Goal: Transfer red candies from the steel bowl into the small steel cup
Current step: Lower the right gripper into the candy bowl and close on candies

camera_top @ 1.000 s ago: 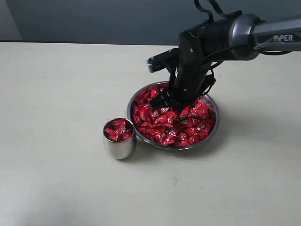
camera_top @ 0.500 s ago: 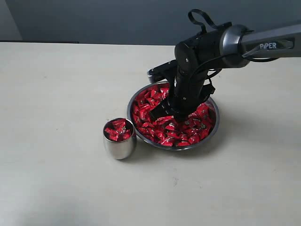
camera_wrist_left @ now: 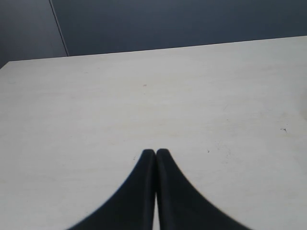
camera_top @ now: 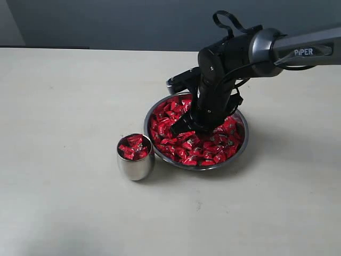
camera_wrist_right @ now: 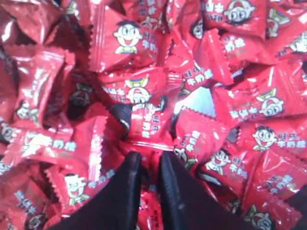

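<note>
The steel bowl [camera_top: 198, 168] holds a heap of red candies [camera_top: 216, 151]. My right gripper [camera_top: 189, 128] is down in that heap, its tips among the wrappers. In the right wrist view the right gripper [camera_wrist_right: 149, 155] is open by a narrow gap; red candies [camera_wrist_right: 139, 91] fill the view and red wrapper shows in the gap, but nothing is clearly pinched. The small steel cup [camera_top: 135, 166] stands left of the bowl, upright, with several red candies [camera_top: 133, 147] in it. My left gripper [camera_wrist_left: 155, 152] is shut and empty over bare table; it does not show in the exterior view.
Pale tabletop [camera_top: 64, 96] stretches round bowl and cup. A dark wall [camera_top: 133, 21] runs behind the table's far edge. The right arm [camera_top: 287, 45] reaches in from the right, above the bowl.
The right gripper has come down and a little nearer into the candy heap, and its jaws have parted slightly. Bowl and cup have not moved.
</note>
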`<state>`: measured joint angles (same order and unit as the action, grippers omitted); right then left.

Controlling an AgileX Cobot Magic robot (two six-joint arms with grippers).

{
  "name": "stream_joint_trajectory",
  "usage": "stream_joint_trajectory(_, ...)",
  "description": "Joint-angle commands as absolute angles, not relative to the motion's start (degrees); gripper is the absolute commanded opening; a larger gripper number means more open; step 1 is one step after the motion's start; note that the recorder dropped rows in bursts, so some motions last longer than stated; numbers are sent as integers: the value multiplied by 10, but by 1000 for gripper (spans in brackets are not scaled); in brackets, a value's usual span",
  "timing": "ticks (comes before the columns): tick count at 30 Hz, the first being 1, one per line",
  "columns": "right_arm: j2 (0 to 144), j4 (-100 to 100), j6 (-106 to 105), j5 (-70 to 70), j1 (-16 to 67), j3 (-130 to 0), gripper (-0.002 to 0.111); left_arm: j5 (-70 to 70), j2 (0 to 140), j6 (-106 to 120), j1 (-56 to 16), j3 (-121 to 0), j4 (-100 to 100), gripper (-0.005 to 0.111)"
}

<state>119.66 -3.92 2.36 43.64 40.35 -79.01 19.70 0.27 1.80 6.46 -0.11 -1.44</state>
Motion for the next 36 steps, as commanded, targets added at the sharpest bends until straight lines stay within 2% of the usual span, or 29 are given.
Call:
stream_joint_trajectory(1,1195,-46,21,431,400,-791,-1,191,0,17,62,0,-16,0)
stream_joint_trajectory(36,1185,-14,-4,429,400,-791,-1,191,0,17,62,0,-16,0)
